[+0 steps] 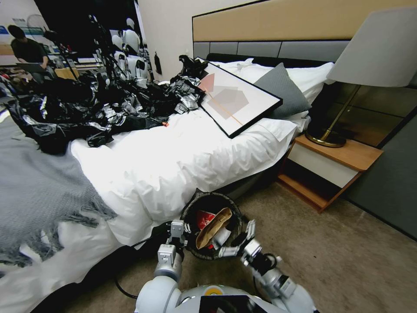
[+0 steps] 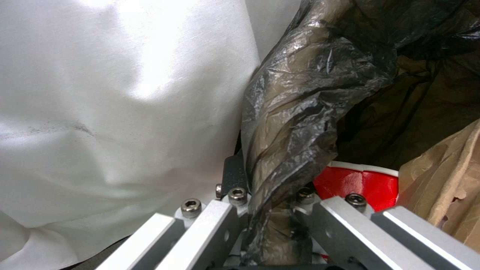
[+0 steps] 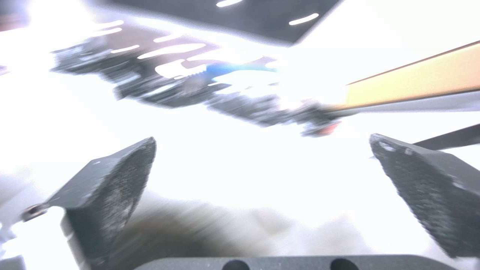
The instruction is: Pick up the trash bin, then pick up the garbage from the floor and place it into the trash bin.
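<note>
While the left gripper [image 1: 177, 229] pinches the crinkly black-bagged rim of the small round trash bin [image 1: 191, 208], held beside the white bed sheet [image 1: 173, 161], the right gripper [image 1: 243, 241] moves quickly by the near right rim, fingers spread wide, empty. Inside sit a red-and-white wrapper [image 2: 362, 183] and crumpled brown paper bag [image 1: 213, 226]. The bin should be light, but the thin, slippery liner could slide; better to grip the hard rim beneath.
</note>
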